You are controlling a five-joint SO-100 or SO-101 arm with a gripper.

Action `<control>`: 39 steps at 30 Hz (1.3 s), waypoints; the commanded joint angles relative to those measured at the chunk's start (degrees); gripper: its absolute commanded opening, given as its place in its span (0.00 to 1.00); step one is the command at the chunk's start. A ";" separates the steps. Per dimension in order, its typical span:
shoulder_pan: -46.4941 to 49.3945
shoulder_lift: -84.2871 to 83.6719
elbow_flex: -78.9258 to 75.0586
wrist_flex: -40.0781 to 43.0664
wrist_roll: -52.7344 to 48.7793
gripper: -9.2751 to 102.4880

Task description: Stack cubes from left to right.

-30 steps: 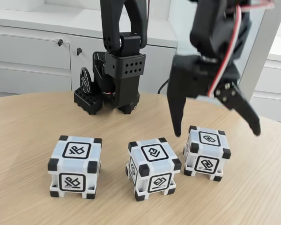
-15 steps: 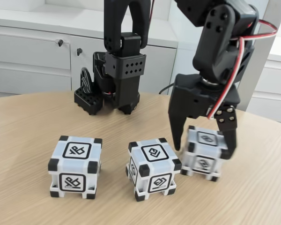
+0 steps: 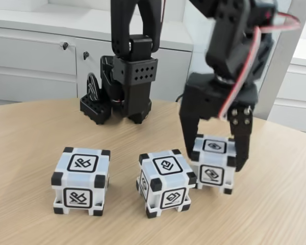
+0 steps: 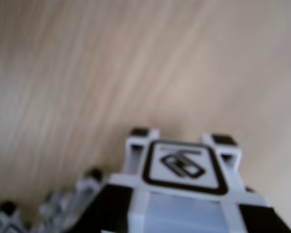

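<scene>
Now the end effector [image 3: 215, 158] clamped on the right cube [image 3: 212, 164] (shifted left, slightly lifted).

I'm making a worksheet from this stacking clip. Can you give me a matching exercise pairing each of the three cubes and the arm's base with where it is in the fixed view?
Things:
1. left cube
2. middle cube
3. right cube
4. arm base

Places:
A. between the gripper's two fingers
B. at the far edge of the table
C. nearest the picture's left edge, standing free
D. centre of the row, standing free

Pairs: 1-C, 2-D, 3-A, 4-B
</scene>
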State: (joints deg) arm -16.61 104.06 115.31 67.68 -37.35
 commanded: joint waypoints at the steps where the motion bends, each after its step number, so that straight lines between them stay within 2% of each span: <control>1: 3.52 10.11 -1.14 0.35 0.70 0.08; 10: 14.68 19.95 -1.23 1.58 9.49 0.08; 21: 29.97 23.91 -6.59 15.82 20.83 0.08; 32: 43.51 23.12 -7.03 15.91 22.68 0.08; 39: 46.05 16.00 -6.94 15.91 21.71 0.08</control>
State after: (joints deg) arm 28.83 122.08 111.71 84.02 -14.68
